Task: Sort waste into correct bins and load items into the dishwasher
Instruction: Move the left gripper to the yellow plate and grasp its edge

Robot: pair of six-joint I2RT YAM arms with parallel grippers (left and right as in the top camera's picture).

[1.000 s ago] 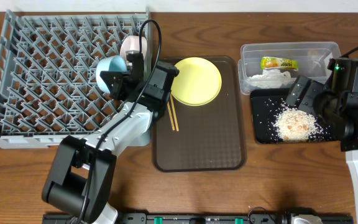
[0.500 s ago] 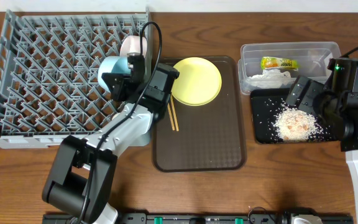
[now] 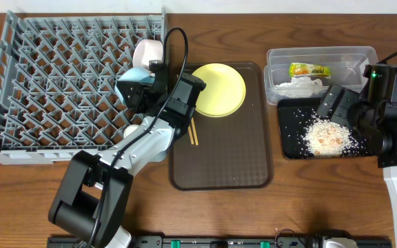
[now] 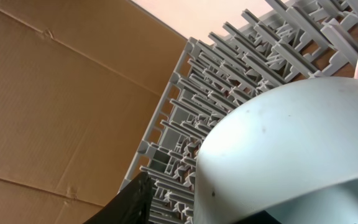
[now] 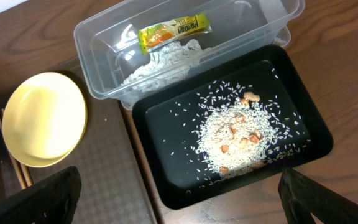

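Cardboard wall (image 4: 61,106) behind dish rack (image 4: 241,62), wrist-only

Left claw (image 3: 142,85) sits at the light blue bowl (image 3: 135,74) in the grey rack (image 3: 54,76).

The left claw (image 3: 142,81) reaches forward, turned sideways; the right claw (image 3: 338,105) points down, jaws spread wide.

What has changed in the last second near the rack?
The left gripper and the blue bowl shifted slightly right, toward the plate, at the right edge of the rack. Whether the bowl was let go cannot be told. The white bowl, plate, chopsticks and right gripper stayed put.
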